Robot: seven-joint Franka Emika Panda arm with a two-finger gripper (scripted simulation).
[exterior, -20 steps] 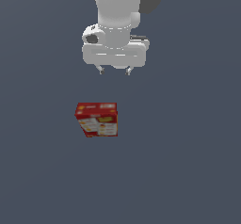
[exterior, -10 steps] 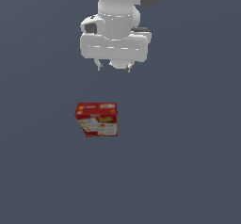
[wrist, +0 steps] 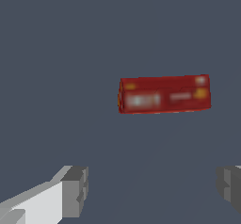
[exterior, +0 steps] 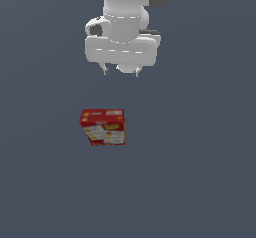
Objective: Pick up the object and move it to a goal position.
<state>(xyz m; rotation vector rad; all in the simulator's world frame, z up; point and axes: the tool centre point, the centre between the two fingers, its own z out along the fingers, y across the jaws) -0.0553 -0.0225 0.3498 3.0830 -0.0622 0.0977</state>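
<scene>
Gripper (exterior: 120, 72): fingers spread wide apart, with nothing between them and nothing touched; in the wrist view the gripper (wrist: 153, 188) shows one grey pad at each side of a bare gap.
Fingertips (exterior: 106, 72): two short tips poke out below the white hand body in the exterior view, well clear of the floor's dark surface.
Fingers (wrist: 75, 190): the white finger with its grey pad is plain on one side; the other pad is cut off by the picture's edge.
Carton (exterior: 103, 127): a small red box with yellow and white labels, standing alone on the floor, at about 7 o'clock from the gripper in the exterior view, well apart from it.
Carton, wrist view (wrist: 164, 93): seen as a long red bar, slightly tilted, ahead of the open fingers and outside the gap between them; its print is blurred.
Floor (exterior: 200, 172): plain dark grey-blue surface.
Arm (exterior: 127, 2): white link above the hand, with a dark grey part behind it.
</scene>
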